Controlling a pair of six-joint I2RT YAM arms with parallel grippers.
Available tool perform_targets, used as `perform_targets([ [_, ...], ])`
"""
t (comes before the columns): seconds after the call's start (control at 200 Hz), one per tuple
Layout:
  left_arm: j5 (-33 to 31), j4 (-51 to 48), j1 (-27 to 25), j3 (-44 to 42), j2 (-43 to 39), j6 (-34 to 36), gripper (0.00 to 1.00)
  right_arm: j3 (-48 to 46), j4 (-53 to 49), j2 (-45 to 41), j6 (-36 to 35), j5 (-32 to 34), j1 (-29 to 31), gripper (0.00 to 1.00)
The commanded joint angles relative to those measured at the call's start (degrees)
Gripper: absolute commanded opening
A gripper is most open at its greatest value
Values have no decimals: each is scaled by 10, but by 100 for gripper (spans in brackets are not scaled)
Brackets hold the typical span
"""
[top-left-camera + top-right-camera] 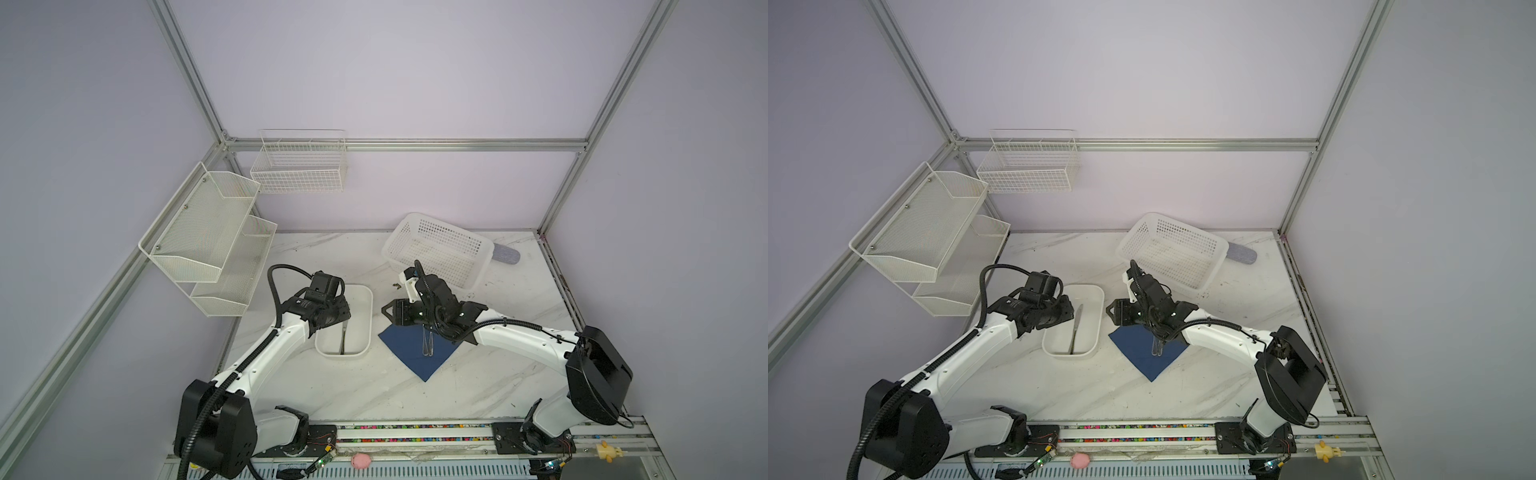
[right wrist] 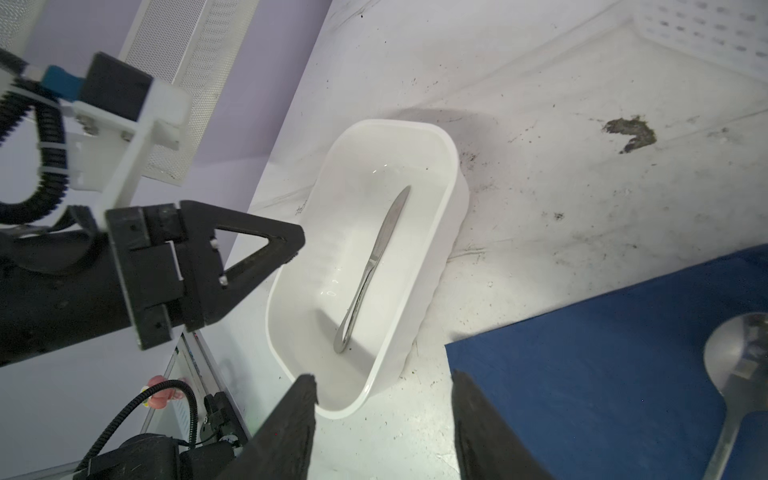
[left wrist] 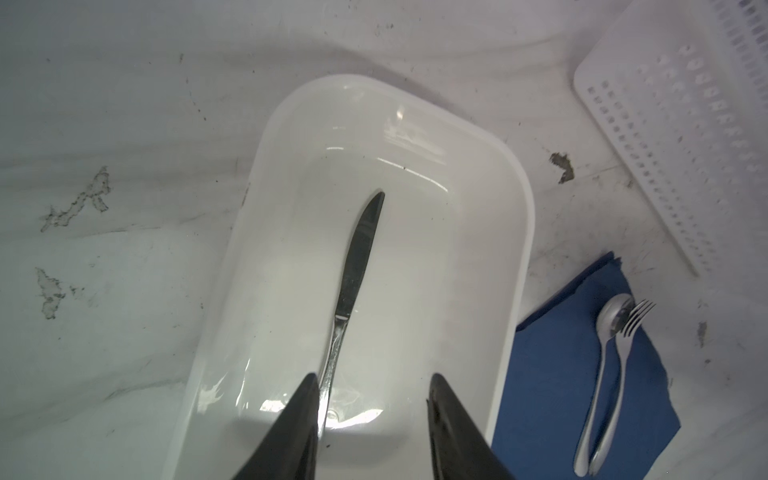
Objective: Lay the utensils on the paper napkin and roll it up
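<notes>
Left tool [image 3: 372,378] over one knife [image 3: 353,266]

Your left arm [image 1: 266,353] reaches from the lower left of both top views toward the middle, wrist tipped downward. Your left gripper [image 3: 372,378] shows its two black fingers parted and empty at the bottom of the left wrist view. Your right arm [image 1: 519,336] stretches in from the lower right. Your right gripper [image 2: 381,376] points leftward, jaws likewise apart and empty.

Knife [image 1: 1076,328] in the dish [image 1: 1100,309]; spoon [image 3: 596,395] and fork [image 3: 616,397] side by side on the napkin [image 1: 415,359], right of the dish; basket [image 1: 440,249] behind them.
</notes>
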Motion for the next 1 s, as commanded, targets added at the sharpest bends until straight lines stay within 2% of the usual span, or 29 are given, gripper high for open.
perform_targets([
  [0.0,48,-22,4,16,37,52,42,14,-12,10,-15,28,14,54],
  [0.16,41,-54,10,47,104,95,40,28,3,44,-7,6,28,54],
  [0.355,55,-59,22,58,126,128,40,0,100,75,60,-58,28,54],
  [0.57,50,-65,23,76,161,132,39,23,62,109,60,-29,30,55],
  [0.995,34,-88,24,117,237,134,36,29,60,128,56,-32,30,55],
])
